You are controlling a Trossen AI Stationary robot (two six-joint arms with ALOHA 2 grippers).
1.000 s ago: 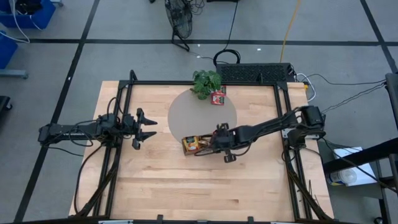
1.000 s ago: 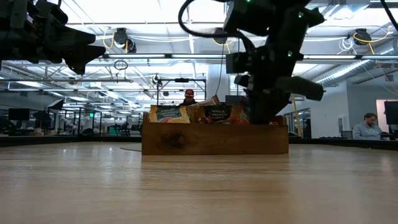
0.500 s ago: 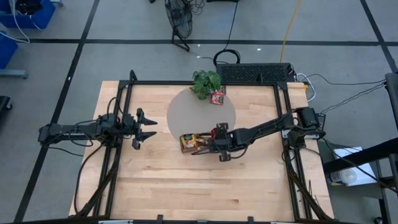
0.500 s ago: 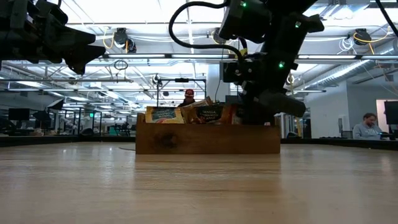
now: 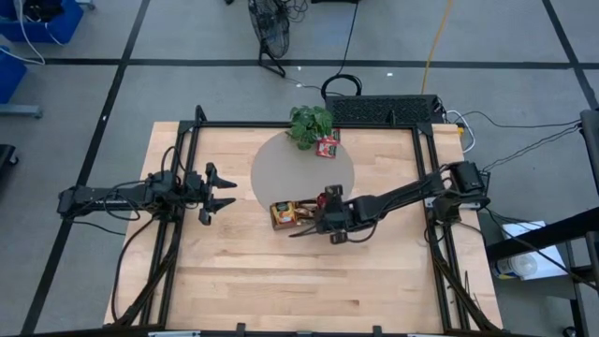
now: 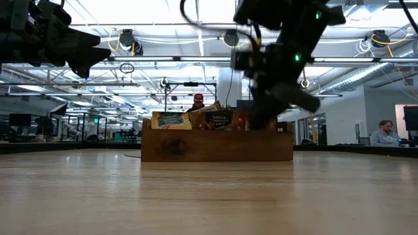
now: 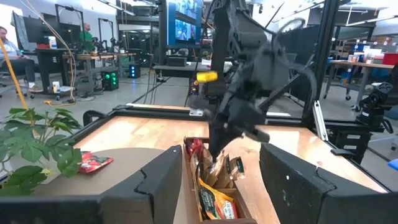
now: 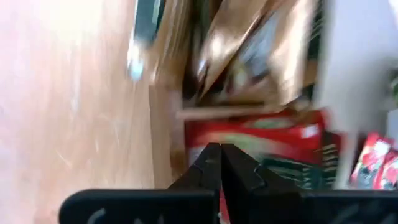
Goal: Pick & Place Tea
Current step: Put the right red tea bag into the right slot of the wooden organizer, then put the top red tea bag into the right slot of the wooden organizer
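Right gripper point(image 8: 219, 163) shut, empty, over tray's red packets point(image 8: 261, 134).

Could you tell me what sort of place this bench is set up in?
Most likely an open-plan robotics lab or office: exposed ceiling ducts and strip lights, desks with monitors, and a person seated at a workstation behind the wooden table.

right gripper point(image 8: 219, 163): tips hidden behind the wooden tray point(image 6: 215, 145) wall in the low view
tea packets point(image 8: 261, 134): smeared by blur, print unreadable
left arm point(image 6: 49, 32): cut off by the low view's left edge
potted plant point(image 7: 34, 146): leaves cropped at the edge
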